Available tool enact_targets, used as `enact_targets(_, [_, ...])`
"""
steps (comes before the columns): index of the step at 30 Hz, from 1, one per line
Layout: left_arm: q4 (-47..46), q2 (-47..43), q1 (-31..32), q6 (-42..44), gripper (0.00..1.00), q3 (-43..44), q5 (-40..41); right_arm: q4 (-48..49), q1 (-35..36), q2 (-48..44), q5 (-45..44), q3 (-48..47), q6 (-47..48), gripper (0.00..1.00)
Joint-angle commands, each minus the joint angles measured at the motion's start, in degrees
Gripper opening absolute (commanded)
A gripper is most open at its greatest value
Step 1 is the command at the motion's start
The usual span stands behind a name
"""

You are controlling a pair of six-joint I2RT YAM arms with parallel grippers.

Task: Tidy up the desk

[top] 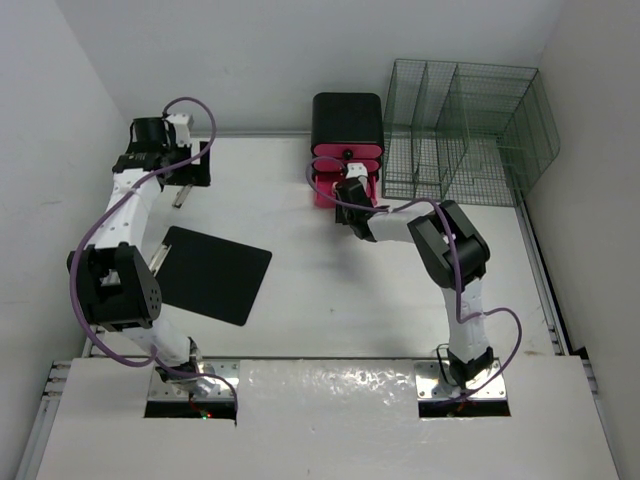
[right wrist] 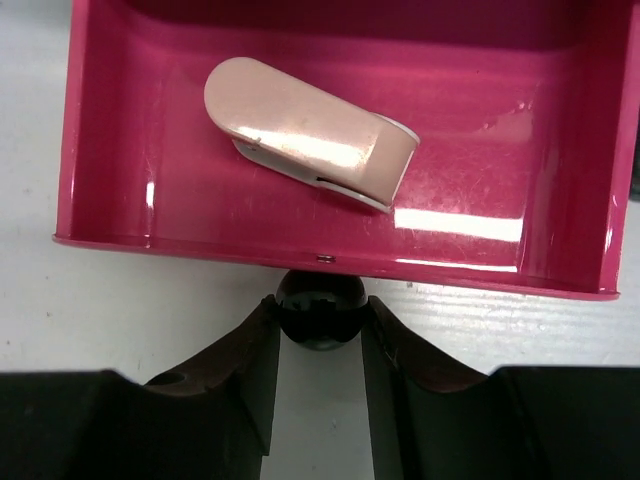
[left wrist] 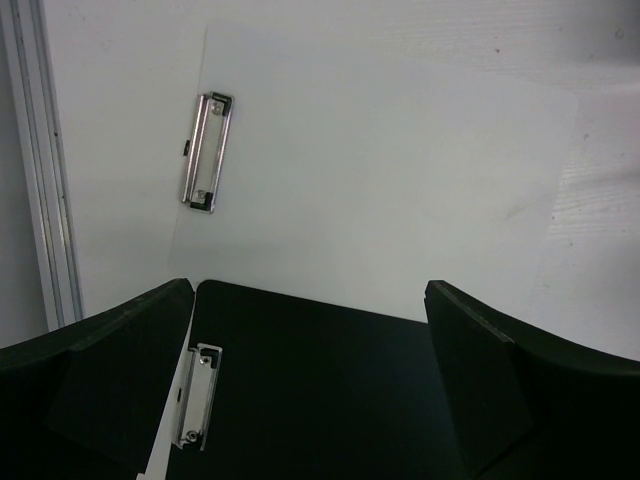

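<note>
**Left fingers spread over clipboards, right fingers on the drawer knob**

The desk (top: 330, 310) is a flat, matte white rectangle lying under both my arms, with a thin ribbed metal rail (left wrist: 50, 180) running down its left edge.

At the desk's far left corner my left gripper (left wrist: 310, 300) hangs with its two dark, wedge-shaped fingers spread wide, holding nothing. Under it lies a smooth black clipboard (left wrist: 330, 400) with a shiny steel clip. Just past that lies a white clipboard (left wrist: 400, 170), nearly the colour of the desk, with the same kind of steel clip (left wrist: 207, 152).

Nearer the left edge, midway along it, the same black clipboard (top: 215, 275), with rounded corners, lies flat and askew.

At the middle of the far edge stands a boxy drawer unit (top: 347, 120), black on top and pink below. Its glossy pink plastic drawer (right wrist: 120, 150) stands pulled out and holds a pale, rounded, clip-shaped piece (right wrist: 310, 135). My right gripper (right wrist: 320, 302) pinches the drawer's round black knob (right wrist: 320, 318), a pad pressed on each side.

A green wire rack (top: 465, 130) with upright dividers fills the far right corner.
</note>
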State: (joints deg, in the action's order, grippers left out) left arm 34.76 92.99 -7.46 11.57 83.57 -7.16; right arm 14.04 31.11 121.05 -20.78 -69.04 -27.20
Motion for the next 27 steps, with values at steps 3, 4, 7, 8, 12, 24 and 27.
enact_targets(3, [-3.4,-0.9,-0.1,1.3,1.00,-1.3,0.9,6.9,-0.8,0.2,-4.3,-3.7,1.7,0.33])
enact_targets(4, [-3.4,-0.9,-0.2,1.4,1.00,-1.4,1.0,7.2,-0.9,0.3,-5.0,-4.3,1.9,0.33])
enact_targets(7, [-3.5,-0.8,-0.2,1.9,1.00,-1.7,0.9,9.0,-1.7,1.1,-4.6,-5.8,1.9,0.33])
enact_targets(8, [-3.4,-0.8,-0.2,2.0,1.00,-1.7,1.0,10.1,-1.8,1.9,-4.5,-6.2,2.0,0.33])
enact_targets(12, [-3.5,-0.7,-0.2,2.3,1.00,-1.7,1.7,10.8,-2.5,5.1,-4.0,-10.8,2.8,0.33])
enact_targets(24, [-3.6,1.1,-0.2,3.3,1.00,-1.6,3.2,16.5,-4.0,9.8,-6.4,-14.8,4.4,0.33])
enact_targets(27, [-2.7,2.6,-0.1,3.5,0.99,-0.8,3.4,18.7,-3.9,11.0,-8.5,-15.3,4.4,0.31])
